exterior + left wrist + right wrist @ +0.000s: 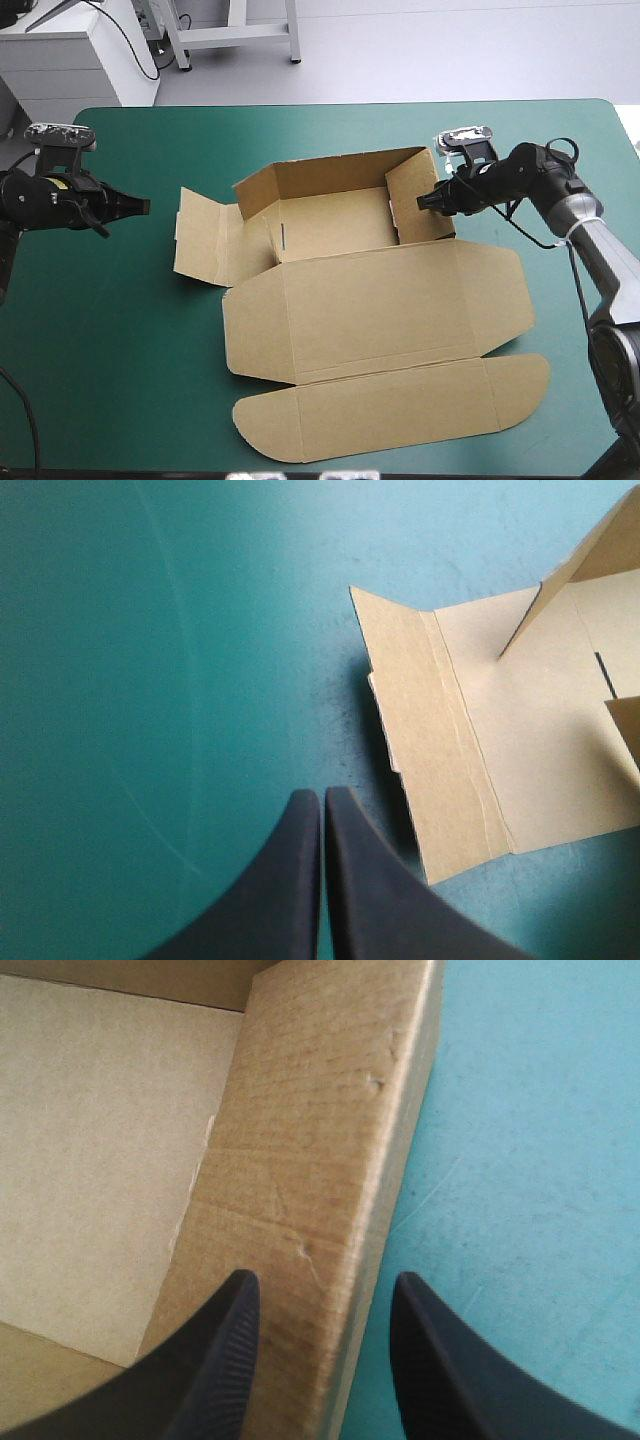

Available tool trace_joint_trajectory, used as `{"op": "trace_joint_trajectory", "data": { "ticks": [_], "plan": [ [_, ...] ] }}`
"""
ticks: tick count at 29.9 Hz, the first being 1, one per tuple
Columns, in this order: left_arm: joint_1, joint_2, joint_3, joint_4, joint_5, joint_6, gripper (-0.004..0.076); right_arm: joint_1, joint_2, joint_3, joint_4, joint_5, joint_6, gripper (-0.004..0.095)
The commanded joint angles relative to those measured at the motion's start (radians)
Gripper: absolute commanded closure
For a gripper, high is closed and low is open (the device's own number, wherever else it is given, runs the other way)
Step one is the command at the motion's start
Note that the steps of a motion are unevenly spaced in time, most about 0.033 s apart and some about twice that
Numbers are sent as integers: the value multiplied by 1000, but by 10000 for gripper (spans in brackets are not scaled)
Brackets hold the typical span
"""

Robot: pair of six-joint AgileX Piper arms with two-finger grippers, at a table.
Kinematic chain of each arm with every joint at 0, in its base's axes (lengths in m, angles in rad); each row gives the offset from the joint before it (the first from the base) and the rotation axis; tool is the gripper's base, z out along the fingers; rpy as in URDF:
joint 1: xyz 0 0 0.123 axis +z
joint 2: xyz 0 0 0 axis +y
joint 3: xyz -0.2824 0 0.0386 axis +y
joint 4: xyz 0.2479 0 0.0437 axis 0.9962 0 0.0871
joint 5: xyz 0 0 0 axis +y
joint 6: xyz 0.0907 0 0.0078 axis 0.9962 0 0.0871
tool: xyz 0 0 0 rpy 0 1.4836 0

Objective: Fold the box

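Cut off: box [300,1140] edges, in the right wrist view.
Right end effector [322,1285]: fingers apart, astride the box's raised wall.
Left end effector [322,798]: fingers together over the bench [150,680], box ahead, untouched.

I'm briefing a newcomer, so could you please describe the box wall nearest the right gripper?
On the teal-green cover lies the brown box, its lid flat toward the near edge. Its right side wall stands raised, with the open right gripper astride its top edge. Unlike it, the left side flap lies spread on the cover.
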Motion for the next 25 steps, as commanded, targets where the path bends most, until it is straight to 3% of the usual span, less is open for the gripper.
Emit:
{"op": "trace_joint_trajectory", "data": {
  "ticks": [1, 7, 10, 15, 21, 25],
  "plan": [
    [1, -31, -29, -20, -40, -1, 726, -1, -36, -32, 9, -32, -1, 508],
    [1, -31, -29, -33, -40, -10, 726, -1, 14, -32, 11, 15, 29, 518],
    [1, -31, -29, -47, -40, -10, 726, -1, 36, -32, 13, 34, 53, 586],
    [1, -31, -29, -67, -41, -10, 728, -1, 33, -44, 13, 54, 78, 908],
    [1, -29, -29, -69, -20, -10, 732, -1, 33, -131, 42, 111, 132, 922],
    [34, -29, -29, -58, -82, -98, 732, -1, 9, -184, 42, 137, 182, 922]
  ]
}}
